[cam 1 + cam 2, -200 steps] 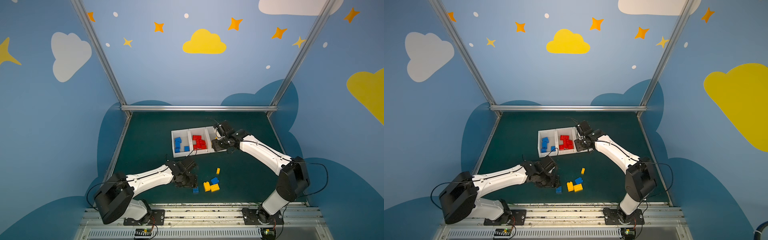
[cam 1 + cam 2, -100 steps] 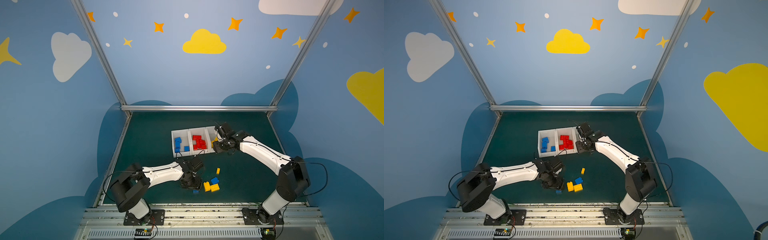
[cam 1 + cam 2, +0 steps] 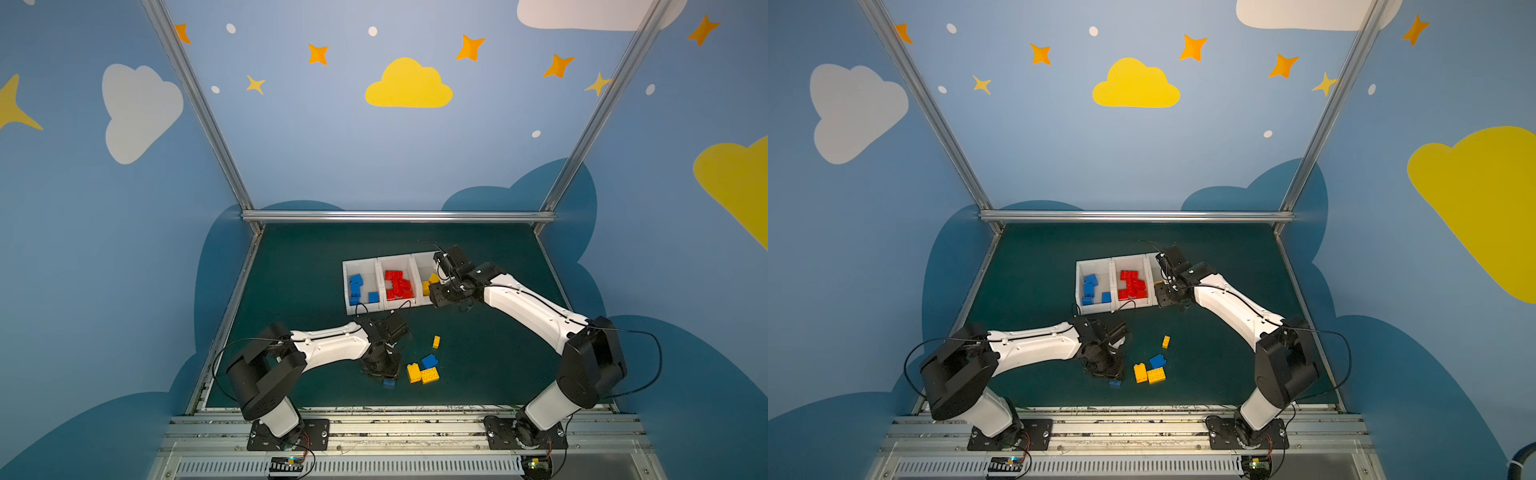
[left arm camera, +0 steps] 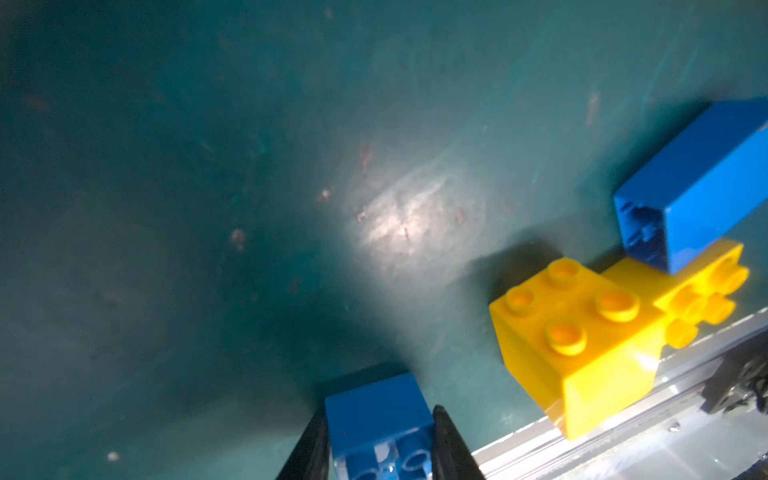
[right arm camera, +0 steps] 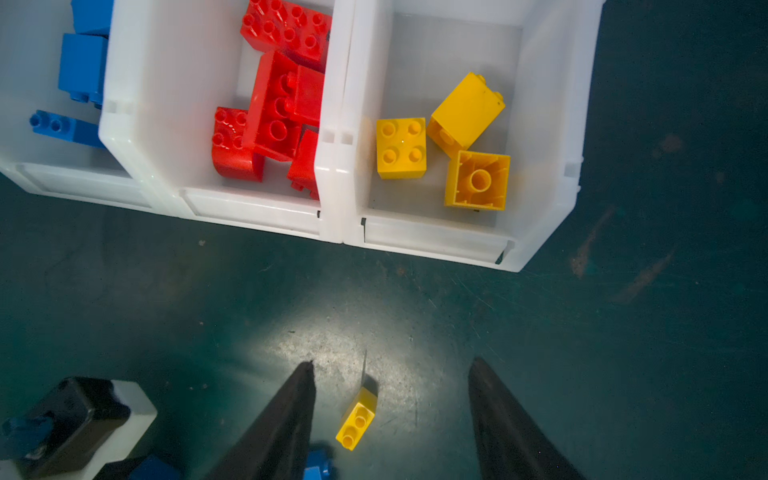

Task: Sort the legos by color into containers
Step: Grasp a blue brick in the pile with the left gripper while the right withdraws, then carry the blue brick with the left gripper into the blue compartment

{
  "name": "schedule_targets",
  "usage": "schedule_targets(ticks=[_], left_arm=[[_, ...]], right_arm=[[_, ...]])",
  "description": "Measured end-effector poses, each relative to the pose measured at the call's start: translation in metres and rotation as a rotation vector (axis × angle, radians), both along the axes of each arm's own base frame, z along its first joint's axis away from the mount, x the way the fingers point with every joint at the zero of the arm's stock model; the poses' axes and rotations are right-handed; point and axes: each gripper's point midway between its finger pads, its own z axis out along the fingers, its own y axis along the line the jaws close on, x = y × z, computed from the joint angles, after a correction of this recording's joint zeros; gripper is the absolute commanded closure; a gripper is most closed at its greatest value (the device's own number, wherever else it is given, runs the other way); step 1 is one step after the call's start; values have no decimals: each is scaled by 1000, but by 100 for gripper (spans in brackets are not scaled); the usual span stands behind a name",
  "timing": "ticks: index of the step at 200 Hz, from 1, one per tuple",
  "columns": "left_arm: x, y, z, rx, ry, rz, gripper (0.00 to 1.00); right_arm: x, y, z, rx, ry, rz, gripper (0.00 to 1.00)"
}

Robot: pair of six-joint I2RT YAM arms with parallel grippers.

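My left gripper point(image 4: 379, 413) is down on the mat near the front edge, shut on a small blue lego point(image 4: 376, 419), which peeks out below the gripper in both top views point(image 3: 389, 382) point(image 3: 1115, 383). To its right lie two yellow legos point(image 3: 414, 372) point(image 3: 430, 375), a blue one point(image 3: 429, 360) and a small yellow one point(image 3: 436, 341) point(image 5: 357, 417). My right gripper point(image 5: 391, 363) point(image 3: 437, 300) hangs open and empty above the mat, in front of the yellow bin point(image 5: 432, 245). Beside that bin stand the red bin point(image 5: 249, 212) and the blue bin point(image 5: 83, 183), each holding legos of its colour.
The three white bins point(image 3: 345, 291) stand in a row at mid-table. A metal rail point(image 4: 623, 424) runs along the front edge, close to the loose legos and my left gripper. Blue walls with aluminium posts enclose the other sides.
My left gripper swung toward the front edge, came down over the small blue lego and closed on it. The right gripper has hardly moved.
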Motion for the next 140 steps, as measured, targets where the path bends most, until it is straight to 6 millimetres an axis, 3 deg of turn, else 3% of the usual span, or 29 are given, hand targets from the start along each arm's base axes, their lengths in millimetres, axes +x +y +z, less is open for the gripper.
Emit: schedule_targets(ticks=[96,140], left_arm=[[3,3,6,-3,-15,6,75],[38,19,32,-63,-85,97,75]], right_arm=[[0,-2,4,8,-7,-9,41],[-2,-4,3,4,-3,-12,42]])
